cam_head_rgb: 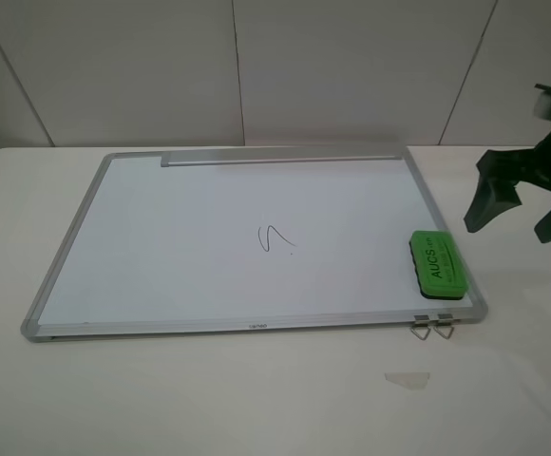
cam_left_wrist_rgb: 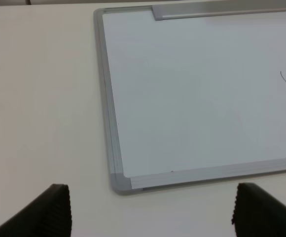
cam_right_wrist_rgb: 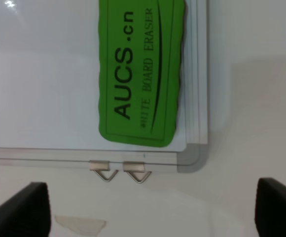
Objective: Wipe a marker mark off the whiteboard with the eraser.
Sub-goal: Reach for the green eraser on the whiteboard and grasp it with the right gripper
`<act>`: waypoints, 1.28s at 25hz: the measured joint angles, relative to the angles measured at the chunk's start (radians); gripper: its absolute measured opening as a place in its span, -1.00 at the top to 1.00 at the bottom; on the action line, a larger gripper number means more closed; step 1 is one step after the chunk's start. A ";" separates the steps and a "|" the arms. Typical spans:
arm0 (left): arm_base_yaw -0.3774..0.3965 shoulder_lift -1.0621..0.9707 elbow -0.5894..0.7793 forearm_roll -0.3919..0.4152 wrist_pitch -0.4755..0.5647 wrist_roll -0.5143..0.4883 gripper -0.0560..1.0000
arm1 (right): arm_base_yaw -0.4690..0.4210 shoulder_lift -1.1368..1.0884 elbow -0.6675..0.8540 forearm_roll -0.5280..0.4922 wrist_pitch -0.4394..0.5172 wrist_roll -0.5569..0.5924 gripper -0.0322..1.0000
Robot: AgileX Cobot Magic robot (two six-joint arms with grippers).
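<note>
Green eraser (cam_head_rgb: pixel 438 267) lengthwise along right edge of whiteboard (cam_head_rgb: pixel 161 237), left fingers (cam_left_wrist_rgb: pixel 44 215) apart, right fingers (cam_right_wrist_rgb: pixel 24 210) apart

High overview of whiteboard (cam_head_rgb: pixel 180 228); wrist views close, perhaps over opposite corners.

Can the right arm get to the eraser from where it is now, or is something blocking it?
Probably yes. The right gripper is open, near the corner of the whiteboard where the eraser lies flat with its top bare; nothing stands between them.
</note>
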 joint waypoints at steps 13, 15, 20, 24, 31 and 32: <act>0.000 0.000 0.000 0.000 0.000 0.000 -0.40 | 0.134 0.275 -0.112 -0.112 -0.139 0.093 -0.66; 0.000 0.000 0.000 0.000 0.000 0.000 -0.40 | 0.134 0.306 -0.116 -0.103 -0.165 0.099 -0.66; 0.000 0.000 0.000 0.000 0.000 0.000 -0.40 | 0.134 0.361 -0.120 -0.090 -0.209 0.103 -0.66; 0.000 0.000 0.000 0.000 0.000 0.000 -0.40 | 0.134 0.390 -0.120 -0.086 -0.243 0.103 -0.66; 0.000 0.000 0.000 0.000 0.000 0.000 -0.40 | 0.134 0.435 -0.124 -0.086 -0.251 0.106 -0.66; 0.000 0.000 0.000 0.000 0.000 0.000 -0.40 | 0.134 0.436 -0.124 -0.086 -0.251 0.106 -0.66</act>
